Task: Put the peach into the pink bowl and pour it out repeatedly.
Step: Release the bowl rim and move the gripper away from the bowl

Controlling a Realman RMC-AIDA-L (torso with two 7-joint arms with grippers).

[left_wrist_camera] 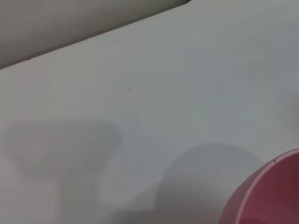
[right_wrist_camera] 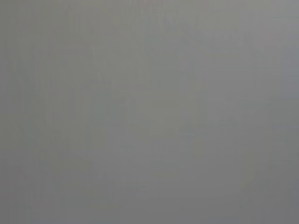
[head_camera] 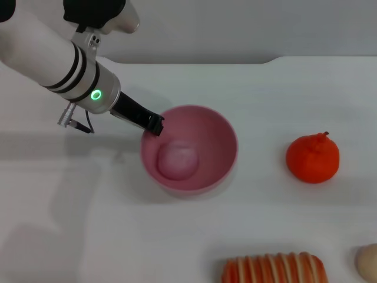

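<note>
White table [head_camera: 277,88], head view: pink bowl [head_camera: 221,141] is near centre, empty, its own round base showing, slightly toward the robot's left side of the inside. Left gripper [head_camera: 156,125] comes in from the upper left, black fingertips at the bowl's left rim, touching or pinching it; can't tell if the fingers are clamped on the rim or just resting against it. Green status ring lit on the left wrist. Left wrist view: only bare tabletop plus a slice of the bowl's rim [left_wrist_camera: 275,191] in one corner, own fingers not visible. Right gripper not in any view; right wrist view is flat grey. On the table: orange-red fruit [head_camera: 313,158] well to the bowl's right, striped red-orange item [head_camera: 274,269] at the near edge, pale round object [head_camera: 368,262] at the near-right corner, cut off by the frame.
</note>
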